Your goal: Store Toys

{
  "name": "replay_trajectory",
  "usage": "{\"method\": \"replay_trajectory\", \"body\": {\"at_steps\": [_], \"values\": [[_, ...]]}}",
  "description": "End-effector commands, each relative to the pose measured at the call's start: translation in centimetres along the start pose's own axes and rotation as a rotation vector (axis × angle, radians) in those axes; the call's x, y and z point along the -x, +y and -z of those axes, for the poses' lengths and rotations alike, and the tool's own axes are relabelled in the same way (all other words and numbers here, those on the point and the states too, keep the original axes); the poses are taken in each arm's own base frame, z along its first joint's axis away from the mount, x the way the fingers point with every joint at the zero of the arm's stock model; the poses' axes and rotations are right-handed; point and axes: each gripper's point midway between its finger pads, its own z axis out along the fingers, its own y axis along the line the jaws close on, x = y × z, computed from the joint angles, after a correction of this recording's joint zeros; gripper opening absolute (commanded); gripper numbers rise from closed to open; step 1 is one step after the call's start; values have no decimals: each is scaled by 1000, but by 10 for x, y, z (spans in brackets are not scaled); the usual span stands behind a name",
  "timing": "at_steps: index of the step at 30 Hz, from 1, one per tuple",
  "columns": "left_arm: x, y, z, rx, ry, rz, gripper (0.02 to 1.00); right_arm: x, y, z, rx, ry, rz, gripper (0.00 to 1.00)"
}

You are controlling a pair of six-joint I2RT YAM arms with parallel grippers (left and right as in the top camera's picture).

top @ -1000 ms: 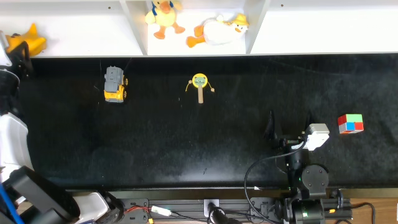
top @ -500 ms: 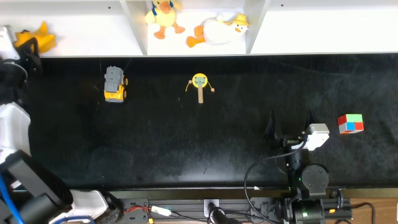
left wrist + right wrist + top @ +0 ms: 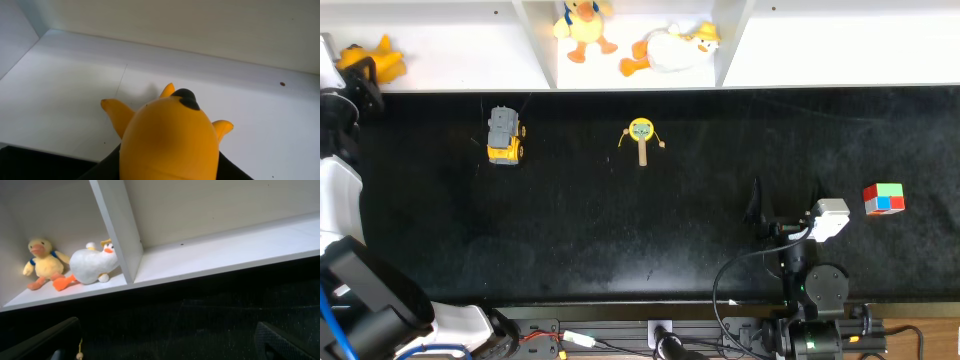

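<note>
My left gripper (image 3: 360, 80) is at the far left, shut on a yellow plush toy (image 3: 377, 60) with a black nose (image 3: 186, 98). It holds the toy over the floor of the white shelf's left compartment (image 3: 65, 100). A grey and yellow toy truck (image 3: 504, 135), a yellow rattle drum on a stick (image 3: 641, 138) and a colour cube (image 3: 884, 198) lie on the black table. My right gripper (image 3: 786, 202) stands open near the front right, left of the cube, with nothing between its fingers.
The shelf's middle compartment holds a yellow duck plush (image 3: 584, 25) (image 3: 42, 262) and a white goose plush (image 3: 672, 48) (image 3: 91, 265). The right compartment (image 3: 235, 245) has a bare floor. A divider wall (image 3: 117, 230) separates the two.
My left gripper has carried the yellow plush toy a little farther toward the back, into the left compartment. The right arm has not moved.
</note>
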Motion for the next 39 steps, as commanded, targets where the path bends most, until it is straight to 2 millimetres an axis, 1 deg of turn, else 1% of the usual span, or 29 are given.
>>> {"method": "replay_trajectory", "body": {"at_steps": [1,5,12,16,18,21,31,34,39], "values": [[22,1,1,8,-38,5,332,-4,-1,0,-5,1,-7,996],[26,0,-2,-11,-37,12,332,-4,-1,0,-5,1,-7,998],[22,-2,-23,-35,29,29,323,-4,-1,0,-5,1,-7,996],[21,-3,-31,-42,58,39,323,-4,-1,0,-5,1,-7,993],[23,-4,-31,-41,58,37,321,-4,-1,0,-5,1,-7,993],[21,2,-31,-3,75,40,325,-4,-1,0,-5,1,-7,993],[12,1,-30,-6,109,58,332,-4,-1,0,-5,1,-7,996],[14,0,-30,-7,112,69,318,-4,-1,0,-5,1,-7,996],[25,0,-27,2,109,71,305,-4,-1,0,-5,1,-7,998]]}}
